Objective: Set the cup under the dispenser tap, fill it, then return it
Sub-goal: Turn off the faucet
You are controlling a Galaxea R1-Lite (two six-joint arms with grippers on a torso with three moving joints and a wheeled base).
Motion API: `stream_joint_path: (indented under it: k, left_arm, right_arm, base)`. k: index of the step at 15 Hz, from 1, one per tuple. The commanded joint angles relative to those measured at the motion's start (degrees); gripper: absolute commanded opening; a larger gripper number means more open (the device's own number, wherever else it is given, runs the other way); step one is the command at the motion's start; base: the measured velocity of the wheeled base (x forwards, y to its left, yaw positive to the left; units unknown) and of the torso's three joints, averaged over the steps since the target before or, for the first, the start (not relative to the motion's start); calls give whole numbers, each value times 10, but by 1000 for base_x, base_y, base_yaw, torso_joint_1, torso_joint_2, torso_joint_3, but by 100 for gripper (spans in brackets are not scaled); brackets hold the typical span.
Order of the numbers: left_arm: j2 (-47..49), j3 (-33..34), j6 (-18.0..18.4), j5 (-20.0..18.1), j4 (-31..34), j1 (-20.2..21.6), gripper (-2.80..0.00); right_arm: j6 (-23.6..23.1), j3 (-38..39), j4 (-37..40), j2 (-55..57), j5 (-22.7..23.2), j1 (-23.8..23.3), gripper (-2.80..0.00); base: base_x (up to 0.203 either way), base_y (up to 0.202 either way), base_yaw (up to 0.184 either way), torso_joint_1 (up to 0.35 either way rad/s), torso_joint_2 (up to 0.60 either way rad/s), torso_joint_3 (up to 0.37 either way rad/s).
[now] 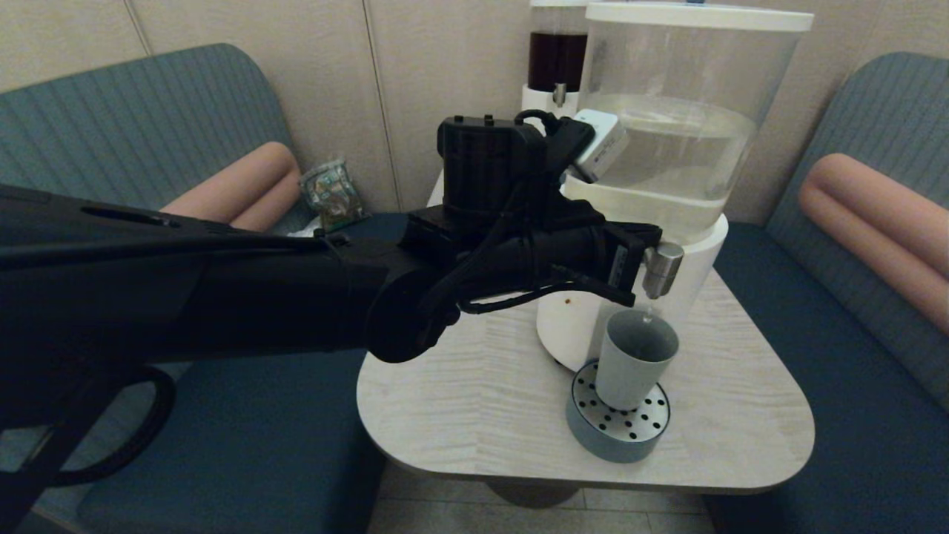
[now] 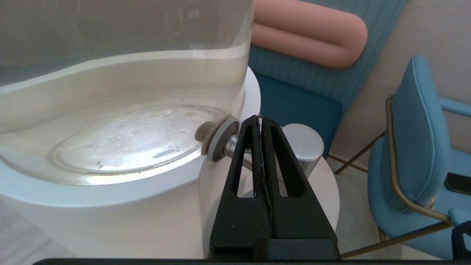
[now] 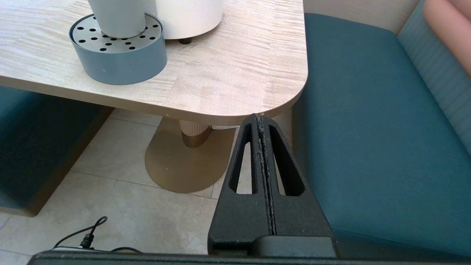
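1. I am reaching my left gripper [image 2: 260, 123] to the dispenser tap [image 1: 660, 270], fingers pressed together, tips at its brushed-steel stem; the cup [image 1: 635, 359] is standing directly below, apart from me.
2. The one matte grey-blue tapered cup is sitting on a round perforated drip tray [image 1: 619, 429] under the spout, a thin stream falling into it.
3. Two dispensers are standing on the pale wood-grain table [image 1: 474, 400]: the large clear-tank dispenser [image 1: 667, 148] and a dark-liquid dispenser [image 1: 556, 63] behind.
4. My right gripper [image 3: 262, 119] is hanging closed beside the table edge.
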Motion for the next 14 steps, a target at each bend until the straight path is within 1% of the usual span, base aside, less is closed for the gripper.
stream_joint_path:
  k: [1,5,7,10,14]
  left_arm:
    - [14,-3,-2,-2,0,0,-280]
    - [39,-16,-7,-4,-12,-2,-280]
    - [55,-30,-18,-5,-23,-8,-280]
    - [74,-48,-22,-8,-26,-14,-280]
    - [96,-68,-40,-15,-40,-17,-280]
  right_arm:
    - [0,0,0,-1,0,0,-280]
    - [-1,0,0,-1,0,0,-280]
    - [-1,0,0,-1,0,0,-280]
    - [-1,0,0,-1,0,0,-280]
    - [-1,0,0,-1,0,0,-280]
  base:
    - [0,0,0,0,0,0]
    - [0,0,0,0,0,0]
    - [0,0,0,0,0,0]
    - [0,0,0,0,0,0]
    - [0,0,0,0,0,0]
